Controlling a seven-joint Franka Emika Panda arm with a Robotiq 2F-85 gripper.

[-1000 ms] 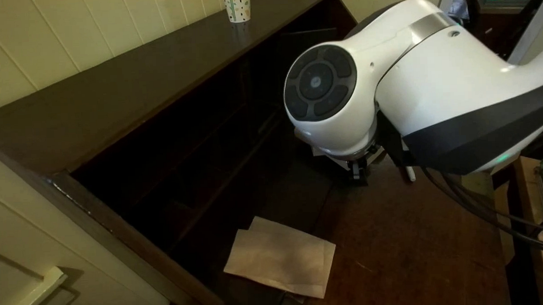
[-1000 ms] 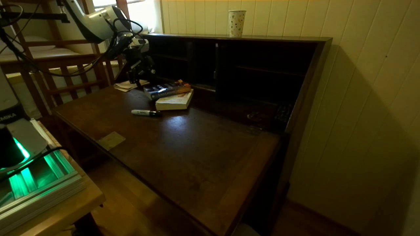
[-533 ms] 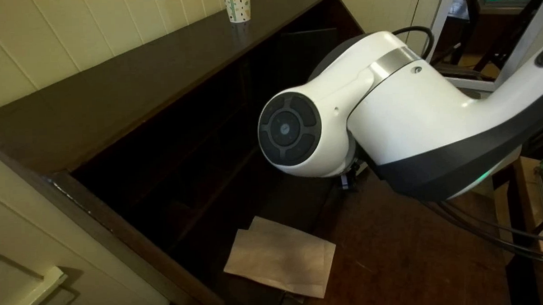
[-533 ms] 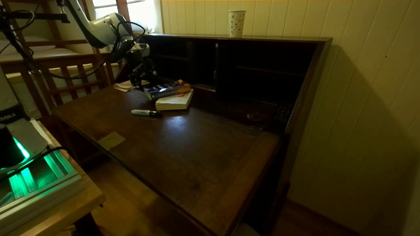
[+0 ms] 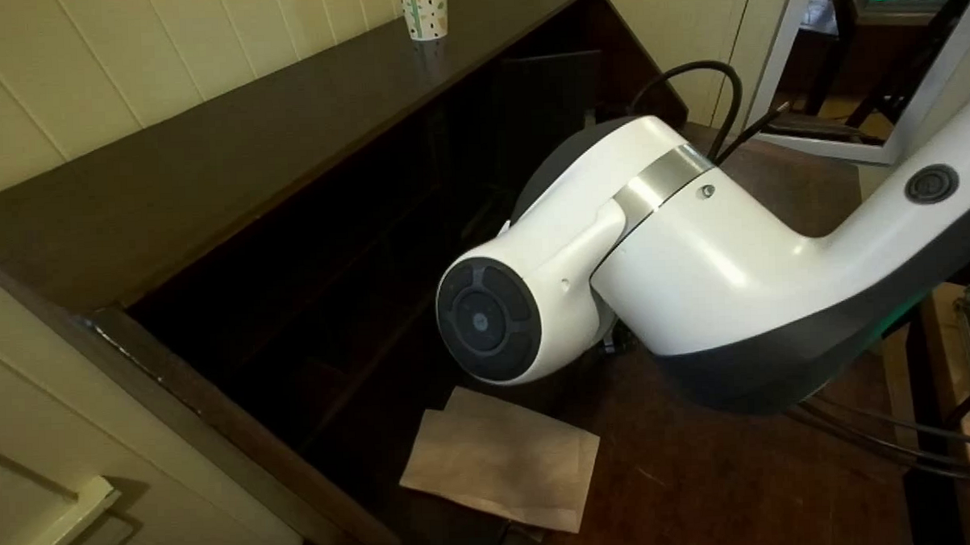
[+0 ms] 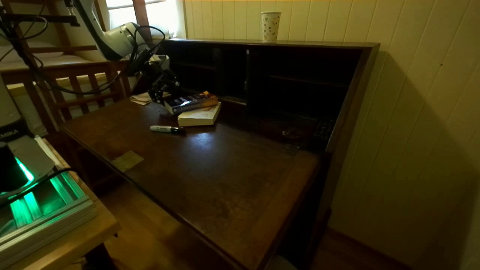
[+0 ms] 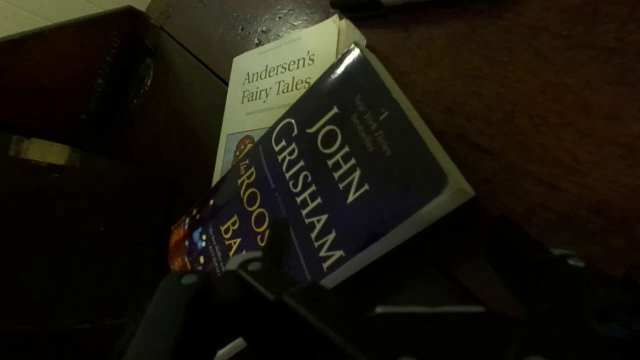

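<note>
- Cream panelling (image 6: 420,30) backs the desk (image 6: 243,180); in an exterior view the gripper (image 6: 166,92) hangs just beside the dark-blue book (image 6: 191,102), itself askew on a pale book (image 6: 200,117). Shelving (image 6: 307,67) stands behind; frontward, past the marker (image 6: 166,129), the desktop runs to its edge.
- Wrist view: jaws apart, clamped on nothing visible; contact can't be told. The dark-blue book lies ahead, long axis slanting, page side facing the gripper.
- In an exterior view the arm (image 5: 694,257) hides both books; folded paper (image 5: 504,461) lies nearby.

I look down onto the desk (image 6: 217,165) in both exterior views; my wrist view faces the books (image 7: 330,165) closely.
</note>
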